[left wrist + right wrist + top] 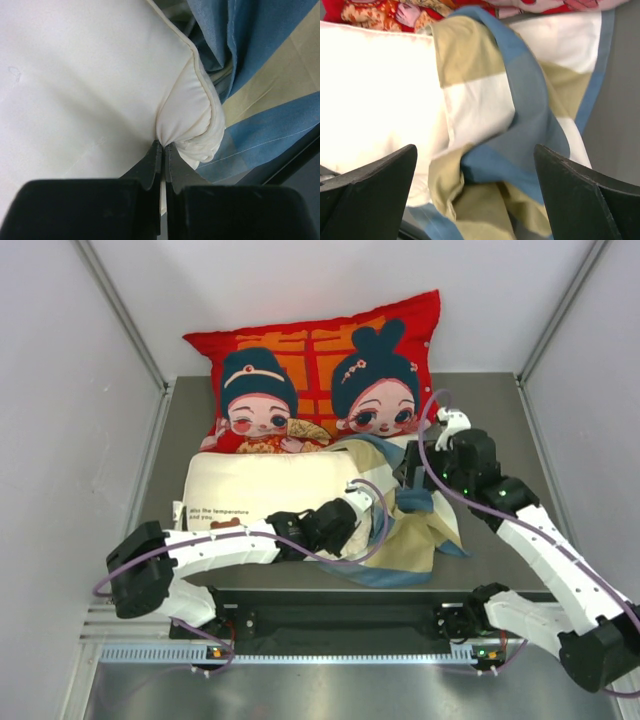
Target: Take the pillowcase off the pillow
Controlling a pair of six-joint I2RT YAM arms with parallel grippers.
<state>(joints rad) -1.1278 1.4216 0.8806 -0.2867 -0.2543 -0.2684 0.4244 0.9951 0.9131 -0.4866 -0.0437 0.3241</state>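
Note:
The cream pillow (262, 490) lies across the table's middle, its bear-and-text end at the left. Crumpled against its right end is the checked blue, tan and cream pillowcase (425, 530); the pillow's right corner shows bare. My left gripper (368, 496) is shut on that bunched corner of the pillow (75, 90), fingertips pinching white fabric at the left gripper (164, 146), with the pillowcase (265, 65) folded just to the right. My right gripper (412, 478) hangs open just above the loose pillowcase (520, 115), its open right gripper (475, 150) holding nothing; the pillow (375, 95) lies to its left.
A large red cartoon-figure cushion (320, 360) leans at the back, touching the pillow's far side. The grey table (500, 410) is bounded by white walls on the left, right and back. The arms' base rail (340, 625) runs along the near edge.

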